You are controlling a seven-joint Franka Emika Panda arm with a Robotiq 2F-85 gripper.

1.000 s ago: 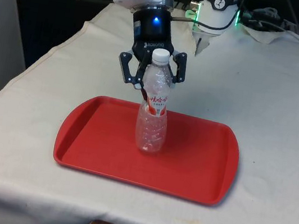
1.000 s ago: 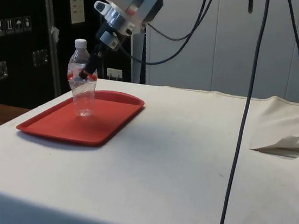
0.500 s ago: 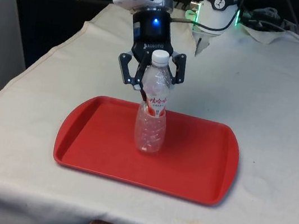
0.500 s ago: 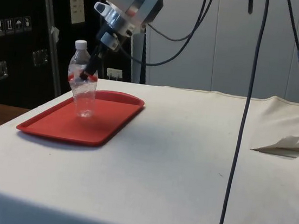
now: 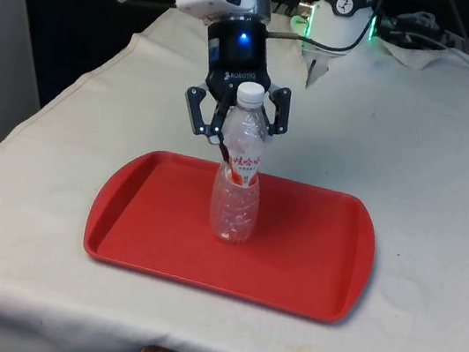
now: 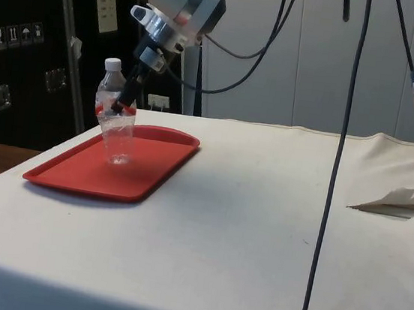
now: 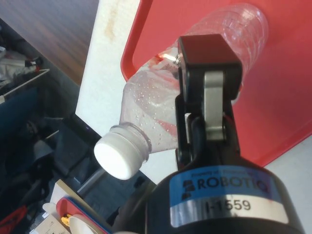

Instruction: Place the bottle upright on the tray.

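A white cloth covers the tabletop point(image 5: 431, 172), and the red tray point(image 5: 148, 216) lies on it near the front edge, a shallow oblong with rounded corners and a low raised rim. In the side view the tray point(image 6: 76, 177) sits toward the tabletop's far left corner, with dark cabinets point(image 6: 24, 42) behind.

The bottle point(image 5: 235, 203) stands on the tray's floor, close to its middle — directly below and in front of the hand point(image 5: 232, 144). It is clear, thin plastic, empty, with a ribbed lower body that narrows to a waist, a red-and-white printed label band around its upper half, and a white screw cap point(image 5: 249, 93) on top. In the side view the bottle point(image 6: 116, 132) has its base on the tray and its neck leans slightly away from the hand point(image 6: 127, 100), so it is not quite plumb.

The hand reaches down at a slant from behind the bottle, its black fingers point(image 5: 193, 111) spread to either side of the bottle's shoulder; the hand is closed, clamping it. In the wrist view one finger point(image 7: 209, 97) lies across the bottle's point(image 7: 161, 112) label region, the cap point(image 7: 119, 156) nearest, the ribbed base furthest away against the red tray point(image 7: 278, 97).
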